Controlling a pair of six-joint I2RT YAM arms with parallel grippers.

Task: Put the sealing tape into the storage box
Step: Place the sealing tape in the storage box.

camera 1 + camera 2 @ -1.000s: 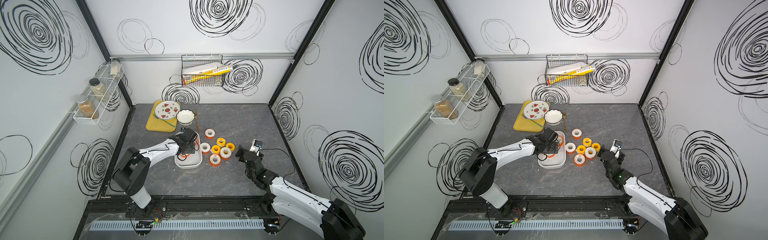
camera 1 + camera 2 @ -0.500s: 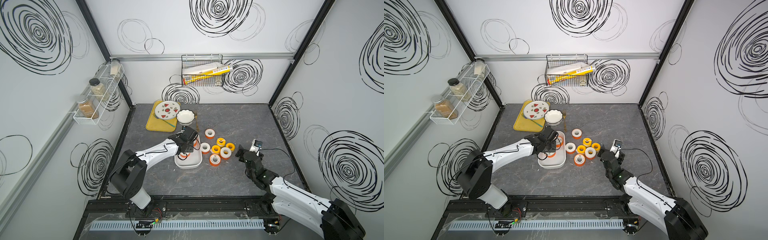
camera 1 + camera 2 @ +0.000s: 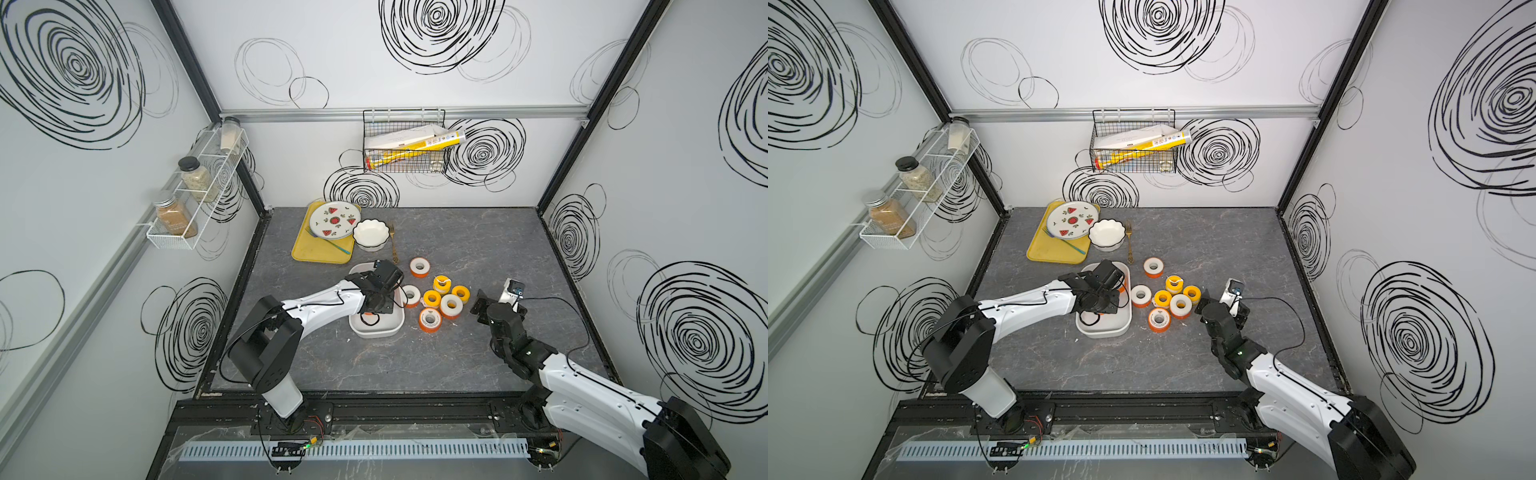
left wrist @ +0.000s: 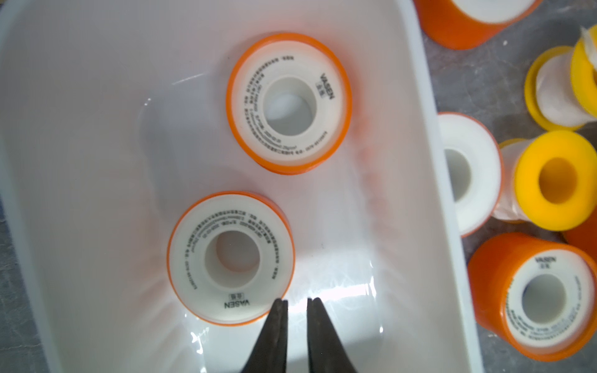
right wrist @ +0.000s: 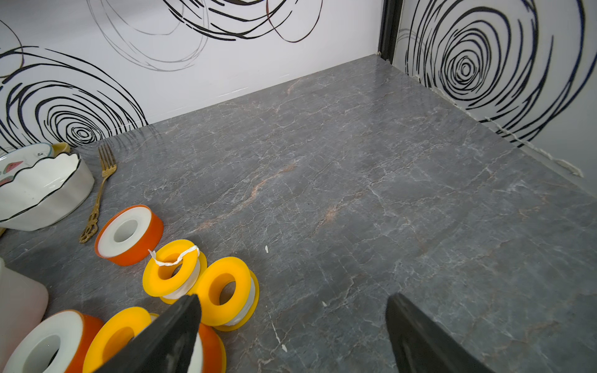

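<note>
- Plainly readable in the left wrist view, "VASEN" is printed on the white face of both orange-rimmed spools of sealing tape (image 4: 287, 103) lying flat inside the storage box (image 4: 97, 145). The ring of fine print around each centre hole is too small to read.
- Another orange spool (image 4: 536, 300) stands on the counter (image 4: 468, 80) just beside the box wall and carries the same brand mark.
- The yellow spools (image 4: 555, 181) show no writing.
- The left hand (image 4: 297, 302) hangs over the box with its fingers slightly apart, pinching nothing. Its tips are close to the nearer boxed spool (image 4: 231, 258).
- In both top views that hand's wrist covers most of the box's inside, so the spools in it are largely hidden. Seven loose spools (image 3: 451, 305) cluster on the counter beside the box.
- The right hand (image 5: 292, 300) is spread wide and empty, low over bare counter next to the cluster. One finger (image 5: 168, 339) cuts across the nearest spools.
- Print on the long cartons in the wire basket (image 3: 405, 145) is too small to make out.
</note>
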